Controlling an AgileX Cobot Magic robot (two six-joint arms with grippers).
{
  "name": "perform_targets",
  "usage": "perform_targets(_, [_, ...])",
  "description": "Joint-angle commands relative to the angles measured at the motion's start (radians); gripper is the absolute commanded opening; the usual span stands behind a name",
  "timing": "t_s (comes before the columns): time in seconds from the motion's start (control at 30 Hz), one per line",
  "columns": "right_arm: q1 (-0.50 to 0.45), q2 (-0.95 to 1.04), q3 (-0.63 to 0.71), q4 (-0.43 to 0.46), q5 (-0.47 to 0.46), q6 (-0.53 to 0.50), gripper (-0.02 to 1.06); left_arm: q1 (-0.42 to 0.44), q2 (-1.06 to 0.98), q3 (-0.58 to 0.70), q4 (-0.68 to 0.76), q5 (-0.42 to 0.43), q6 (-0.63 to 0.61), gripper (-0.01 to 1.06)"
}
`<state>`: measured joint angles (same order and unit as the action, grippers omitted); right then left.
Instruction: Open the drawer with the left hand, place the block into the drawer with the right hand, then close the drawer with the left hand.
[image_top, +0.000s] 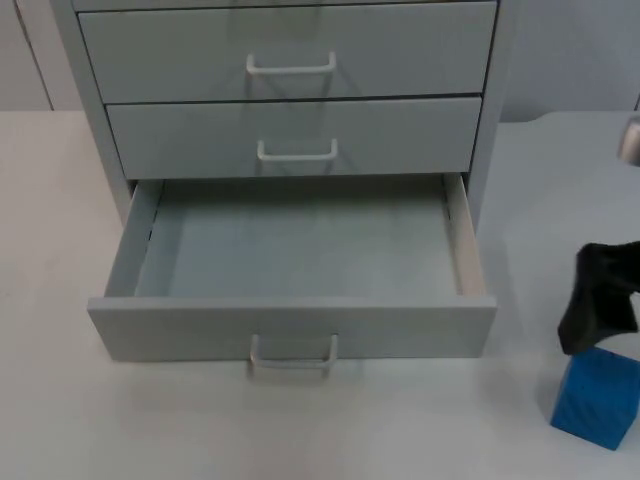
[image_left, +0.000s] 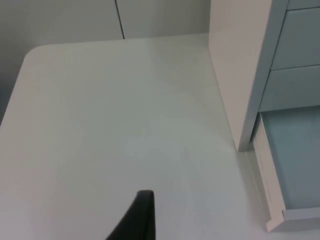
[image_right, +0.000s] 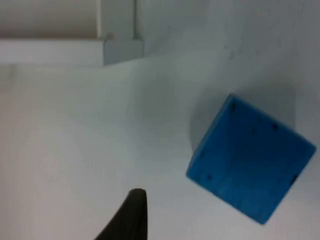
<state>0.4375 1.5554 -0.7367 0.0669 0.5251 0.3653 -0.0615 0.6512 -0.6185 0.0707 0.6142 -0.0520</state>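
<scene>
Just below my right gripper (image_top: 600, 320), on the white table (image_top: 400, 420), sits the solid blue cube-shaped block (image_top: 597, 398), untouched; whether my jaws are parted I cannot tell.

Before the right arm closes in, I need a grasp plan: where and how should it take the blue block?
From above, across two opposite flat side faces near mid-height. The blue block sits flat on the table, turned at an angle in the right wrist view, so the wrist likely needs rotating to square up. The right gripper hovers just above it.
</scene>
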Motion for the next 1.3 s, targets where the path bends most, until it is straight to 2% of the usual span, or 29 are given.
perform_targets(0.0, [0.017,0.043,-0.032,-0.101,-0.007,0.147,1.05,0.004,-0.005,0.006,-0.016,-0.013,-0.009,1.05])
perform_targets(0.17, [0.014,0.084,-0.049,-0.141,-0.049,0.307,1.05,0.004,-0.005,0.006,-0.016,-0.015,-0.009,1.05])
perform_targets(0.27, [0.014,0.106,-0.049,-0.148,-0.061,0.361,1.05,0.004,-0.005,0.006,-0.022,-0.015,-0.009,1.05])
perform_targets(0.57, [0.019,0.212,-0.05,-0.169,-0.04,0.416,1.02,0.004,-0.005,0.006,-0.034,-0.021,-0.009,1.05])
perform_targets(0.73, [0.026,0.256,-0.05,-0.171,-0.068,0.441,1.0,0.004,-0.005,0.006,-0.034,-0.021,-0.009,1.05])
perform_targets(0.9, [0.026,0.281,-0.05,-0.171,-0.092,0.453,0.92,0.004,-0.005,0.006,-0.034,-0.021,-0.009,1.05])
perform_targets(0.97, [0.026,0.285,-0.05,-0.171,-0.1,0.453,0.8,0.004,-0.005,0.006,-0.034,-0.021,-0.009,1.05])
perform_targets(1.03, [0.026,0.285,-0.05,-0.171,-0.102,0.453,0.62,0.004,-0.005,0.006,-0.034,-0.021,-0.009,1.05])
perform_targets(1.07, [0.026,0.285,-0.05,-0.171,-0.102,0.453,0.62,0.004,-0.005,0.006,-0.034,-0.021,-0.009,1.05])
perform_targets(1.2, [0.026,0.258,-0.05,-0.169,-0.118,0.453,0.16,0.004,-0.005,0.006,-0.034,-0.021,-0.009,1.05])
perform_targets(1.23, [0.026,0.258,-0.05,-0.169,-0.118,0.453,0.16,0.004,-0.005,0.006,-0.034,-0.021,-0.009,1.05])
perform_targets(1.27, [0.026,0.24,-0.05,-0.169,-0.127,0.448,0.05,0.004,-0.005,0.006,-0.034,-0.021,-0.009,1.05])
